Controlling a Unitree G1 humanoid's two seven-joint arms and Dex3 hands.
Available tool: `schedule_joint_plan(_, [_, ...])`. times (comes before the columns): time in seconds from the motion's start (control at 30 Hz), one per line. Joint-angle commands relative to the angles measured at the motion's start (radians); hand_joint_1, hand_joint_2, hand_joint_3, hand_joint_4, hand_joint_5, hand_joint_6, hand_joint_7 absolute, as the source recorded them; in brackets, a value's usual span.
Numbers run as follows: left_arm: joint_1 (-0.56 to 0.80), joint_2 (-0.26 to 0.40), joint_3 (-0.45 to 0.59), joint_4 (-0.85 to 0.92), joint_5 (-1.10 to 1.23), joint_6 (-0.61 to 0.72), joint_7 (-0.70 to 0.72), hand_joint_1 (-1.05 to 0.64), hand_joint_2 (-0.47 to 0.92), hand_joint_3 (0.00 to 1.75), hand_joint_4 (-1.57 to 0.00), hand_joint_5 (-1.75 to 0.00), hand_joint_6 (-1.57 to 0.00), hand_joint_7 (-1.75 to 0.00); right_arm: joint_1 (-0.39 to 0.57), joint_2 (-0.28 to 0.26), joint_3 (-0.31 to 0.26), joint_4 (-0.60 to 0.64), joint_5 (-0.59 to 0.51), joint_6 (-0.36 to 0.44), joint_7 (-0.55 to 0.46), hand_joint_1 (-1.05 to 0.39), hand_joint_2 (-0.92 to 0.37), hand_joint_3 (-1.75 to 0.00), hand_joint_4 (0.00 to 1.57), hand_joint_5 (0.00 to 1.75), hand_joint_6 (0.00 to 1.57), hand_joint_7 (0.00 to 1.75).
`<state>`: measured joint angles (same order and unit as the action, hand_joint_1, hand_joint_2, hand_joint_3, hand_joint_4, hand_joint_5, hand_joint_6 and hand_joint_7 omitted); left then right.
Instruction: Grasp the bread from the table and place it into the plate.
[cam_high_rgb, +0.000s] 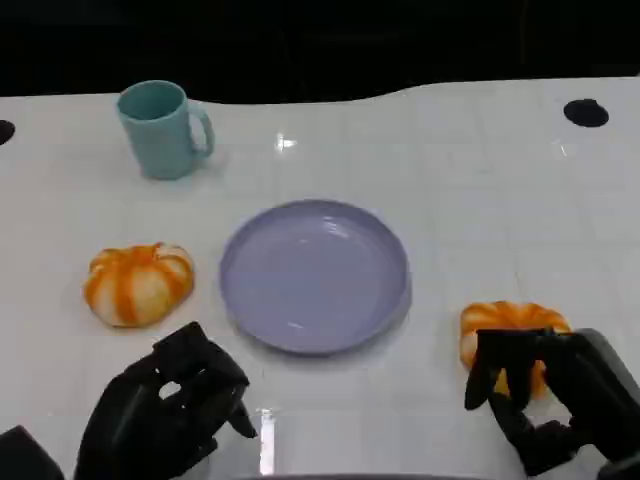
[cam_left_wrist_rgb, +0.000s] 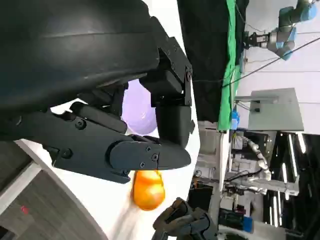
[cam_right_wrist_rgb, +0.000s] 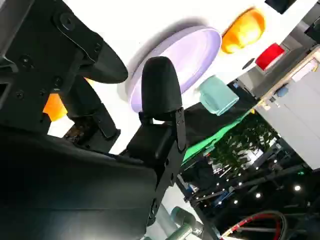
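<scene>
Two orange-and-white breads lie on the white table. The left bread (cam_high_rgb: 138, 284) (cam_right_wrist_rgb: 243, 30) sits left of the lavender plate (cam_high_rgb: 315, 275) (cam_left_wrist_rgb: 137, 107) (cam_right_wrist_rgb: 190, 50), which has nothing on it. The right bread (cam_high_rgb: 510, 330) (cam_left_wrist_rgb: 148, 189) (cam_right_wrist_rgb: 54, 107) sits right of the plate near the front edge. My right hand (cam_high_rgb: 545, 395) (cam_right_wrist_rgb: 100, 125) reaches over this bread from the near side, fingers spread across its front, thumb apart from it; the bread rests on the table. My left hand (cam_high_rgb: 165, 410) (cam_left_wrist_rgb: 100, 100) hovers in front of the left bread, loosely curved, holding nothing.
A teal mug (cam_high_rgb: 160, 128) (cam_right_wrist_rgb: 218, 95) stands at the back left. Black round marks (cam_high_rgb: 586, 113) dot the table's far edge, beyond which all is dark. Bare table lies between plate and mug.
</scene>
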<state>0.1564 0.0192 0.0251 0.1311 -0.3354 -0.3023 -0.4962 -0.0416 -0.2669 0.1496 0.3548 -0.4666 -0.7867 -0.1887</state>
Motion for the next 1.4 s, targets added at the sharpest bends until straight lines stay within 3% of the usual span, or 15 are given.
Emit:
schedule_joint_plan(0.03, [0.001,0.010,0.007,-0.012,0.001,0.007,0.005,-0.54,0.92,0.30,-0.65,-1.75,-0.60,-1.46,0.002,-0.012,-0.010,-0.017,0.010,0.016,0.004,-0.03,-0.04,-1.67,1.01,1.75,0.90,1.40])
schedule_joint_plan(0.87, [0.001,0.013,0.011,-0.016,-0.005,0.012,-0.002,-0.53,0.92,0.32,-0.65,-1.75,-0.59,-1.47,0.007,-0.013,-0.009,-0.028,0.014,0.014,0.007,-0.03,-0.06,-1.66,1.00,1.74,0.91,1.34])
schedule_joint_plan(1.0, [-0.001,0.014,0.012,-0.011,-0.007,0.005,-0.008,-0.53,0.92,0.31,-0.65,-1.75,-0.59,-1.47,0.005,-0.010,-0.012,-0.032,0.022,0.006,0.004,-0.04,-0.13,-1.54,0.95,1.72,0.91,1.23])
schedule_joint_plan(1.07, [-0.002,0.014,0.012,-0.009,-0.005,0.002,-0.007,-0.53,0.92,0.32,-0.65,-1.75,-0.59,-1.47,0.006,-0.013,-0.016,-0.048,0.024,0.018,0.009,-0.05,-0.16,-1.46,0.92,1.61,0.89,1.11])
schedule_joint_plan(1.2, [0.000,0.015,0.012,-0.017,0.000,0.007,0.001,-0.53,0.92,0.32,-0.66,-1.75,-0.59,-1.48,0.024,-0.035,-0.024,-0.150,0.025,0.102,0.069,-0.11,-0.19,-1.29,0.85,1.29,0.87,0.82])
schedule_joint_plan(1.27, [0.000,0.015,0.012,-0.017,-0.002,0.008,0.000,-0.53,0.92,0.32,-0.66,-1.75,-0.59,-1.48,0.031,-0.049,-0.027,-0.200,0.028,0.139,0.106,-0.13,-0.20,-1.22,0.80,1.27,0.84,0.74])
schedule_joint_plan(1.4, [-0.001,0.016,0.014,-0.012,-0.006,0.004,-0.007,-0.53,0.92,0.32,-0.66,-1.75,-0.58,-1.47,0.053,-0.097,-0.041,-0.336,-0.003,0.248,0.195,-0.23,-0.40,-0.84,0.63,1.03,0.70,0.53])
